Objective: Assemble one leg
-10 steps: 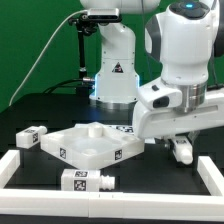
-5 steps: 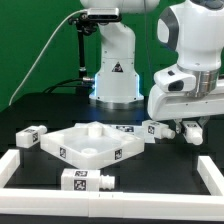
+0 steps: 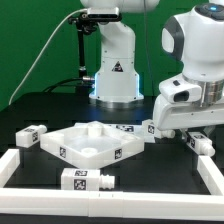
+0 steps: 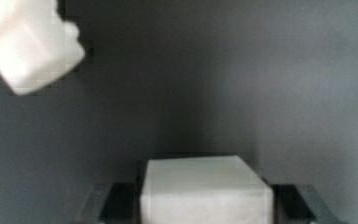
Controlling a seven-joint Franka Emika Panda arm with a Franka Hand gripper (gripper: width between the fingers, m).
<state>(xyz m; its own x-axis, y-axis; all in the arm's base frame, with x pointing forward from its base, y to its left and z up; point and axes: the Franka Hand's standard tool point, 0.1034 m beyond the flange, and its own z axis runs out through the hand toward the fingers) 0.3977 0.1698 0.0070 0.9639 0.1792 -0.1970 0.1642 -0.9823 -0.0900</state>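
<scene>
**Leg in the jaws, gripper off the panel's far corner**

Exterior view: arm [image 3: 190,60] fills the exterior view's right. Gripper [image 3: 196,142] hangs above the black table [image 3: 30,110], out past the panel's corner on that side, touching nothing on the surface.

Wrist view: dark fingers [image 4: 115,198] stand on either side of a white block, the held leg [image 4: 202,182]. The block fills the gap between them, so the jaws read as clamped on it. Two plain faces show; stub and tags not visible here. Dark table behind it. A blurred white shape [image 4: 30,45] sits at one corner of this picture; cannot tell what it is.

The held leg is easy to pick out in the exterior view, just under the hand.

Other parts on the table:
- Panel [image 3: 70,152], white, square, raised rim, tags on its sides; lies flat at centre.
- Left leg [image 3: 31,136], lying apart from the panel's corner on the exterior view's left.
- Front leg [image 3: 84,181], lying on its side before the panel, stub toward the exterior view's right, just behind the white rail [image 3: 120,198].
- Right leg [image 3: 152,130], lying just beside the panel's corner on the exterior view's right, near the gripper but apart from it.
</scene>
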